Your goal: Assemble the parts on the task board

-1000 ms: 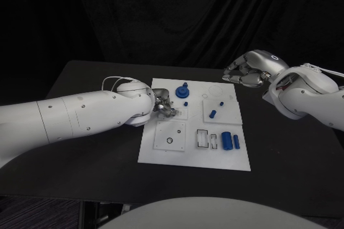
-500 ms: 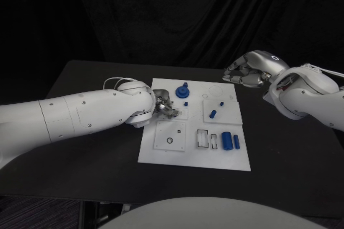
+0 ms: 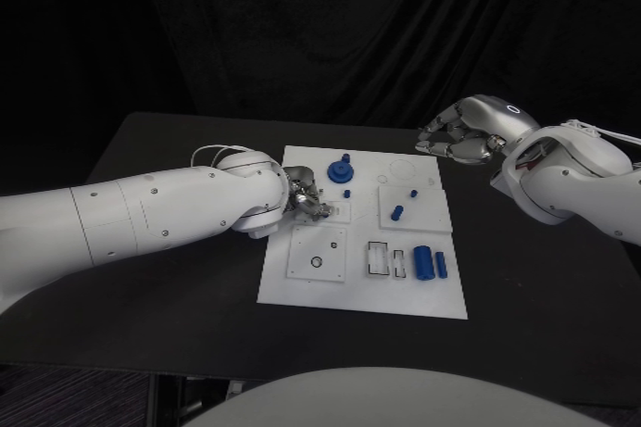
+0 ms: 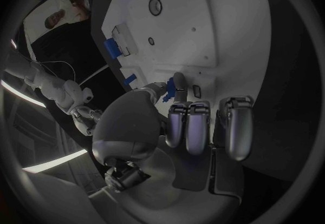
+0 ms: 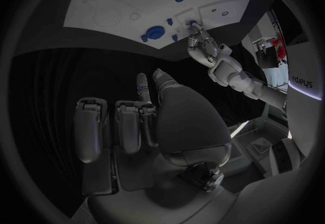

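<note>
Head view, left robot hand: I am seeing it reaching in over the left edge of the task board, fingers working at the board's upper left square.
Left wrist view, same hand: I am watching its thumb and one finger pinching a small blue part right at the board surface, while the other fingers are lying curled side by side.
Task board: it is lying flat in the middle of the black table, long side running away from me.
Blue round part: it is standing near the board's far edge, just beyond the left robot hand.
Small blue peg: it is sitting just beside the left fingertips, toward the middle of the board.
Blue block: it is lying in the square right of centre, with a tiny blue piece just behind it.
Blue cylinder: it is lying in the near right corner area, with a thinner blue bar right beside it.
Right robot hand: I am seeing it hovering off the board's far right corner, above the table, fingers curled inward.
Right wrist view, same hand: its fingers are folding toward the palm with nothing between them.
</note>
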Robot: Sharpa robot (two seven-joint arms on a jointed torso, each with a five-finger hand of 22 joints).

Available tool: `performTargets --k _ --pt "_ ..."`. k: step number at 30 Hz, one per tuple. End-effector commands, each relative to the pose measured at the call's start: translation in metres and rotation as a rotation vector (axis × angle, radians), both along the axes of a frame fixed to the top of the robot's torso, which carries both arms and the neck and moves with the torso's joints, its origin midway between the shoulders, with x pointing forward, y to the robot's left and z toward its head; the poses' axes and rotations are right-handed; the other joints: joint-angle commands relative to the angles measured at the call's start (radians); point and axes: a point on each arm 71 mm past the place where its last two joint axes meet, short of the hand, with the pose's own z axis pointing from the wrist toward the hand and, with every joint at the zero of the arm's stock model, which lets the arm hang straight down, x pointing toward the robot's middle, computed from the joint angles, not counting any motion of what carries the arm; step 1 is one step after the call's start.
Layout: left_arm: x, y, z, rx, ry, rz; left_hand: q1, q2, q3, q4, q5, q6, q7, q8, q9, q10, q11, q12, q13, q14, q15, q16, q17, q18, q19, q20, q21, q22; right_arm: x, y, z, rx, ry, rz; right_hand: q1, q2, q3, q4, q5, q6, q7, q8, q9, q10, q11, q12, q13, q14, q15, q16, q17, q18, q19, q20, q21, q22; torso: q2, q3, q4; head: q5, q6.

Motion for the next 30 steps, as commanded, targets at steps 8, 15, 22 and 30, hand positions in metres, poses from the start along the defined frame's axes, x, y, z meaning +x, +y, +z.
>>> performTargets --k 8,15,22,30 --pt "0.0029 -0.0003 0.0043 0.020 -0.109 -0.016 0.012 -0.001 0.008 0.000 0.002 0.006 -0.004 -0.003 0.002 0.106 -0.006 -0.004 0.263 0.104 -0.007 0.003 0.263 0.001 0.033 -0.008 0.006 0.191 -0.0004 -0.0026 -0.0033 -0.005 0.011 -0.023 0.011 0.002 0.002 -0.008 0.006 0.009 0.000 0.000 0.001 0.106 0.006 0.003 0.263 0.089 0.006 0.000 0.181 0.003 0.071 0.005 -0.005 0.239 0.000 -0.0001 0.0008 0.000 0.000" --pt "0.0046 0.0012 0.0042 0.030 -0.116 -0.014 0.012 -0.001 0.008 0.000 0.002 0.006 -0.004 -0.003 0.002 0.106 -0.006 -0.004 0.263 0.104 -0.007 0.003 0.263 0.001 0.033 -0.008 0.006 0.191 -0.0005 -0.0028 -0.0041 -0.006 0.014 -0.024 0.011 0.002 0.002 -0.008 0.006 0.009 0.000 0.000 0.001 0.106 0.006 0.003 0.263 0.089 0.006 0.000 0.181 0.003 0.071 0.005 -0.005 0.239 0.000 -0.0001 0.0005 0.000 0.000" --pt "0.0041 -0.0003 0.0038 0.035 -0.110 -0.023 0.013 -0.002 0.011 -0.002 0.002 0.007 -0.004 -0.003 0.002 0.106 -0.006 -0.004 0.263 0.104 -0.007 0.003 0.263 0.001 0.033 -0.009 0.005 0.190 -0.0003 -0.0021 -0.0043 -0.006 0.016 -0.023 0.011 0.002 0.002 -0.008 0.006 0.009 0.000 0.000 0.001 0.106 0.006 0.003 0.263 0.089 0.006 0.000 0.181 0.003 0.071 0.005 -0.005 0.239 0.000 0.0001 0.0001 0.000 0.000" --pt "0.0030 -0.0023 0.0034 0.039 -0.103 -0.033 0.013 -0.002 0.012 -0.002 0.001 0.007 -0.004 -0.004 0.002 0.106 -0.006 -0.004 0.263 0.104 -0.007 0.003 0.263 0.001 0.033 -0.009 0.005 0.190 -0.0001 -0.0019 -0.0045 -0.007 0.017 -0.024 0.013 0.003 0.003 -0.009 0.006 0.010 0.000 0.000 0.001 0.106 0.006 0.003 0.263 0.089 0.006 -0.001 0.179 0.003 0.070 0.004 -0.006 0.238 0.000 0.0006 0.0003 0.004 0.000"
